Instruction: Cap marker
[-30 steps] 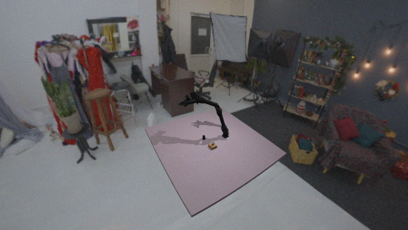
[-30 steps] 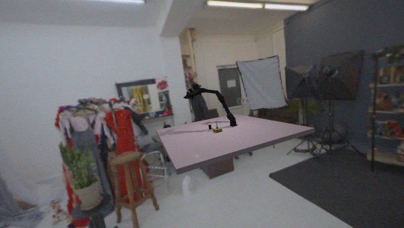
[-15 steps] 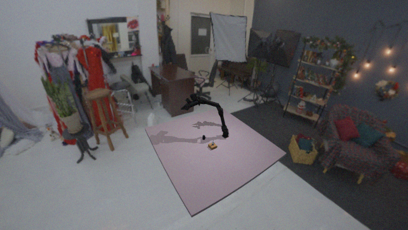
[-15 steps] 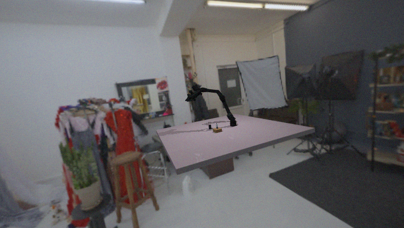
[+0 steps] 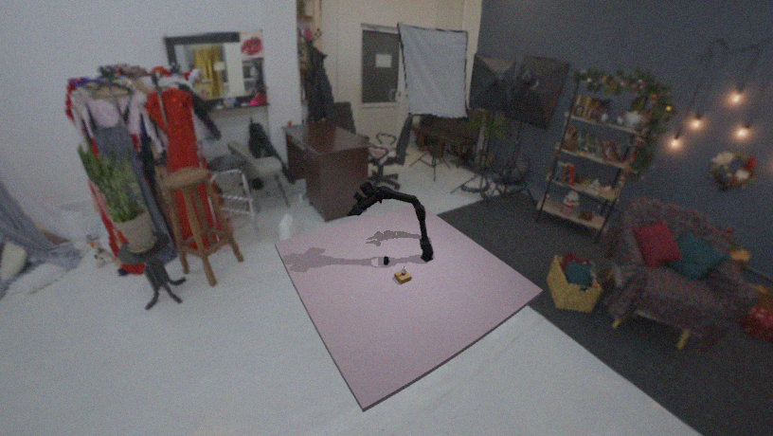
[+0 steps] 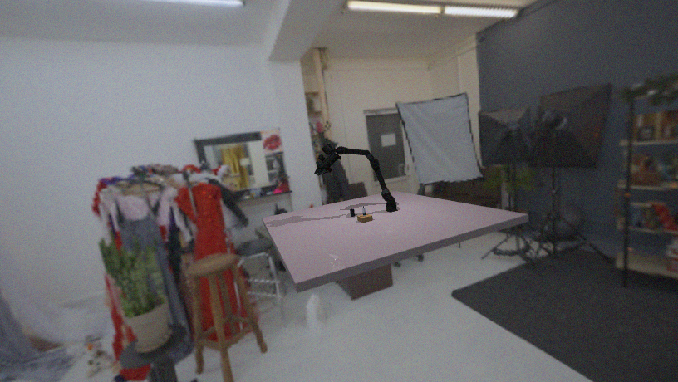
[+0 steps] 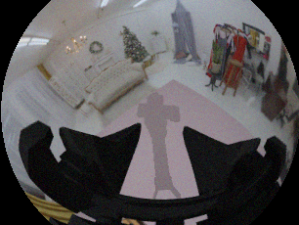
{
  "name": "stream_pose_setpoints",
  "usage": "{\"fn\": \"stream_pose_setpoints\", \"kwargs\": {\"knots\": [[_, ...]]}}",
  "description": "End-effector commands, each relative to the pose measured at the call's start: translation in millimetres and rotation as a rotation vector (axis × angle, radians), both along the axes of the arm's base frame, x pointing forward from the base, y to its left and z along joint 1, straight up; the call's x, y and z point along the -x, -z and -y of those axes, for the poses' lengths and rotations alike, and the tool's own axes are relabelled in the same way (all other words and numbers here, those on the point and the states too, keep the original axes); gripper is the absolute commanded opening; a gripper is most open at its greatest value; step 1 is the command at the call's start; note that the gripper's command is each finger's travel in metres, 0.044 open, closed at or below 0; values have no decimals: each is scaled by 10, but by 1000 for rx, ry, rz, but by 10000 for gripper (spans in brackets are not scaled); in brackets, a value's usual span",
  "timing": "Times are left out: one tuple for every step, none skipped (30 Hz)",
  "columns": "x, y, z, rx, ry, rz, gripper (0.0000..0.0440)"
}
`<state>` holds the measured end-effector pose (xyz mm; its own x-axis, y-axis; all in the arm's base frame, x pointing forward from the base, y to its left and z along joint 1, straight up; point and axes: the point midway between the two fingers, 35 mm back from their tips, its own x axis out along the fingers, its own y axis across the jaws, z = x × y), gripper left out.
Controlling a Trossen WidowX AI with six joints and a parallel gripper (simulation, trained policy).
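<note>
The claw [image 5: 352, 212] [image 6: 316, 173] [image 7: 162, 128] hangs with fingers apart, nothing between them; well below it stand the black cap [image 5: 386, 260] [image 6: 352, 213] and, seemingly uncapped, the marker [image 5: 404, 270] [image 6: 363, 210].

No lettering, brand, number or sign is readable in any of the views. A plain white rectangular sheet [image 5: 384, 60] [image 6: 387, 139] is on the dark grey panel of the door [image 5: 371, 81] [image 6: 380, 154] in the top and exterior views; it is too small and blurred to tell whether anything is written on it.
</note>
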<state>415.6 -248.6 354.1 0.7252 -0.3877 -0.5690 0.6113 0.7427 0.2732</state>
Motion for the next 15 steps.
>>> {"fn": "stream_pose_setpoints", "kwargs": {"knots": [[42, 74, -104, -30, 7, -32, 261], [50, 98, -128, -37, 8, -42, 263], [58, 121, -152, -44, 9, -51, 264], [66, 144, -176, -51, 10, -61, 266], [75, 168, -199, -59, 11, -70, 267], [84, 191, -223, -65, 12, -80, 269], [93, 215, -246, -72, 13, -89, 270], [102, 238, -268, -79, 14, -99, 272], [112, 262, -290, -86, 16, -108, 273], [122, 286, -312, -93, 17, -118, 274], [132, 310, -333, -99, 19, -128, 276], [142, 334, -354, -106, 20, -138, 277], [152, 358, -375, -112, 22, -148, 278], [163, 382, -396, -118, 24, -158, 280], [174, 406, -416, -125, 26, -168, 281]]}}
